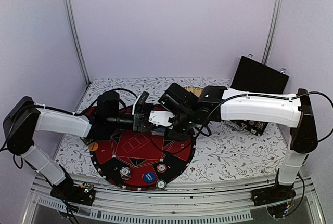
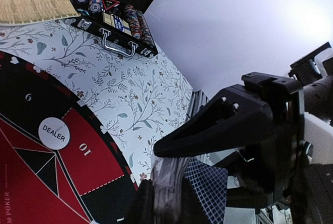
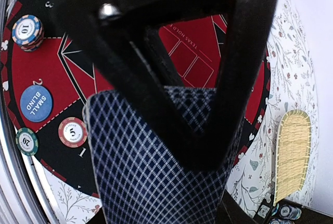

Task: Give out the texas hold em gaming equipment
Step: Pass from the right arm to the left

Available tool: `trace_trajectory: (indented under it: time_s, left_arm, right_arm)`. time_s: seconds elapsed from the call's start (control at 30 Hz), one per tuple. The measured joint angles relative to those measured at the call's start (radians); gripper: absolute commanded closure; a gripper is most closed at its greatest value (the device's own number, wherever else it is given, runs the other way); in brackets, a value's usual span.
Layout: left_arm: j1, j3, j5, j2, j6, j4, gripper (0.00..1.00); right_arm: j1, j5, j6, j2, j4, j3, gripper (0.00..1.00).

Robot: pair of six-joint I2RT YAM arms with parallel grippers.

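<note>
Right pincer (image 3: 200, 154) pinches the cards (image 3: 130, 172), which lie flat against its tip. Left pincer (image 1: 140, 122) sits at their edge; whether it is pressed together I cannot tell. Slide off only 1 card, sideways.

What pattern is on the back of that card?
Dark blue with thin white criss-cross lines making diamonds. The right wrist view shows the card best.

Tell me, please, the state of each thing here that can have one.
right gripper: shut on the playing cards, backs to its camera.
left gripper: at the cards; open or shut is unclear.
chip case: open, lid up, chips in rows.
DEALER button: flat on the poker mat, lettering up.
SMALL BLIND button: flat on the mat, lettering up.
</note>
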Motion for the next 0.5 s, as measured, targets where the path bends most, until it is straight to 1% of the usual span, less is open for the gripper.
trace_trajectory:
  time_s: [0.07,0.1,0.13,0.17,0.2,0.23,0.33,0.5]
  left_arm:
    - [-0.001,-0.003,0.004,0.001,0.023,-0.003,1.00]
    - [-0.001,-0.005,0.005,0.000,0.030,-0.002,1.00]
    - [-0.001,-0.007,0.004,-0.002,0.034,-0.001,1.00]
    - [-0.001,-0.013,0.002,-0.008,0.037,0.000,1.00]
    - [-0.001,-0.022,-0.003,-0.018,0.035,0.003,1.00]
    - [-0.002,-0.031,-0.008,-0.033,0.030,0.006,1.00]
    - [-0.006,-0.062,-0.005,-0.085,0.023,0.024,1.00]
    - [-0.013,-0.080,0.004,-0.124,0.020,0.052,1.00]
  right_arm:
    - [0.002,0.006,-0.002,0.000,-0.006,0.000,0.56]
    - [0.003,0.009,-0.002,0.000,-0.006,0.000,0.52]
    - [0.004,0.010,-0.003,-0.001,0.000,-0.005,0.42]
    - [0.005,0.010,-0.005,-0.004,0.010,-0.011,0.27]
    - [0.006,0.010,-0.007,-0.009,0.024,-0.022,0.05]
    - [0.009,0.010,-0.010,-0.016,0.049,-0.039,0.00]
    - [0.013,0.013,-0.016,-0.060,0.134,-0.117,0.01]
    - [0.006,-0.014,-0.039,-0.205,0.318,-0.336,0.01]
